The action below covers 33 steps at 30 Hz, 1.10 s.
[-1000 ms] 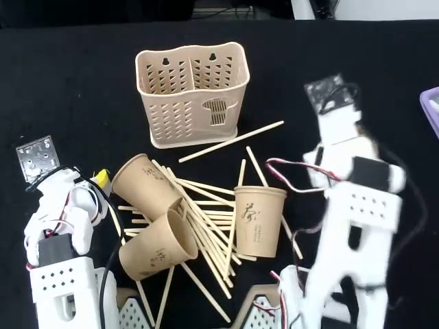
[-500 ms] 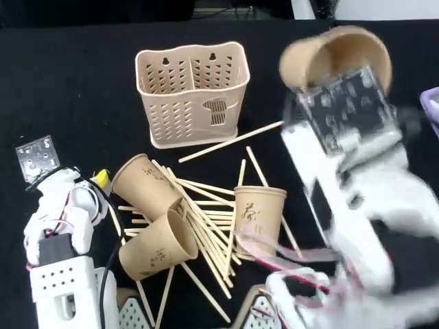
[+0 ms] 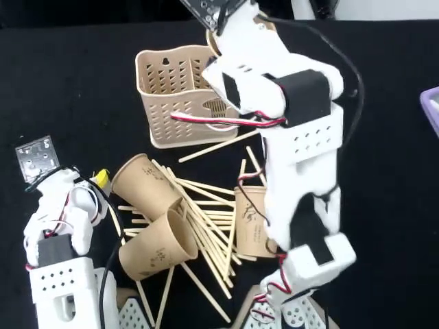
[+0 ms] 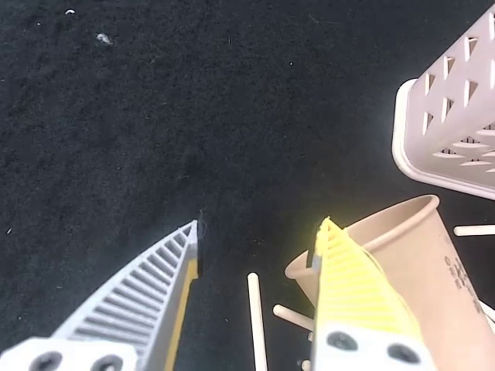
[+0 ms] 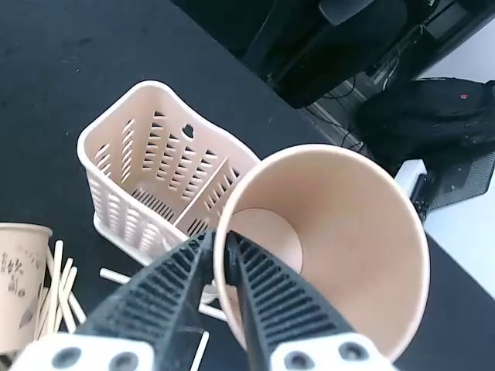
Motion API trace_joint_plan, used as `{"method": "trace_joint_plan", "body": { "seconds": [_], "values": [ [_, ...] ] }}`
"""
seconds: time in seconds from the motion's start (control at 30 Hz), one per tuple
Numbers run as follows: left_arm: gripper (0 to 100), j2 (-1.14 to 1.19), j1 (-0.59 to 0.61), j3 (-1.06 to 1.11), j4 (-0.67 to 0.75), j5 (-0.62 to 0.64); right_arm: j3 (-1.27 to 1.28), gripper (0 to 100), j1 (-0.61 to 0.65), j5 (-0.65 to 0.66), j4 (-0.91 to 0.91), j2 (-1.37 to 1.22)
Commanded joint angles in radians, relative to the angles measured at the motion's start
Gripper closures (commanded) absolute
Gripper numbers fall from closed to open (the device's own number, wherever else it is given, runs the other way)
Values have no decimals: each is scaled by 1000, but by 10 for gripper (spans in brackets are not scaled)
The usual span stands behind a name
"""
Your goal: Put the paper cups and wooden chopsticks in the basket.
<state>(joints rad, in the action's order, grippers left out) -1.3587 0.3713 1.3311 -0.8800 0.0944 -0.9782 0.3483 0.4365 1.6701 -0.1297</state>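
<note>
My right gripper (image 5: 220, 238) is shut on the rim of a paper cup (image 5: 340, 232), holding it in the air over the beige slotted basket (image 5: 155, 178). In the high view the right arm (image 3: 295, 137) stretches across the basket (image 3: 171, 96). Two cups lie on their sides (image 3: 144, 185) (image 3: 158, 247), and a third cup (image 3: 250, 219) stands upright, partly hidden behind the arm. Wooden chopsticks (image 3: 206, 219) lie scattered among them. My left gripper (image 4: 259, 232) is open and holds nothing, low over the table next to a lying cup (image 4: 410, 255).
A single chopstick (image 3: 230, 142) lies just in front of the basket. A purple object (image 3: 431, 103) sits at the table's right edge. Dark bags and cables (image 5: 402, 85) lie beyond the table's far edge. The left arm's base (image 3: 62, 274) stands at the front left.
The right arm has risen with a paper cup and swung left, from the table's right side to above the basket. The left arm has kept still.
</note>
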Motion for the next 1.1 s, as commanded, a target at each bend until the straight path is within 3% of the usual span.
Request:
{"method": "trace_joint_plan", "body": {
  "seconds": [0.0,0.43,0.83,1.07],
  "values": [
    [755,-14,-7,-8,15,-3,-171,988,21,-2,48,-88],
    [755,-14,-4,-8,14,-3,-191,988,43,-2,46,-257],
    [755,-14,-5,-8,12,-3,-197,988,55,-68,-64,-219],
    [755,-14,-4,-8,12,-3,-216,988,64,-80,-35,-231]
  ]
}}
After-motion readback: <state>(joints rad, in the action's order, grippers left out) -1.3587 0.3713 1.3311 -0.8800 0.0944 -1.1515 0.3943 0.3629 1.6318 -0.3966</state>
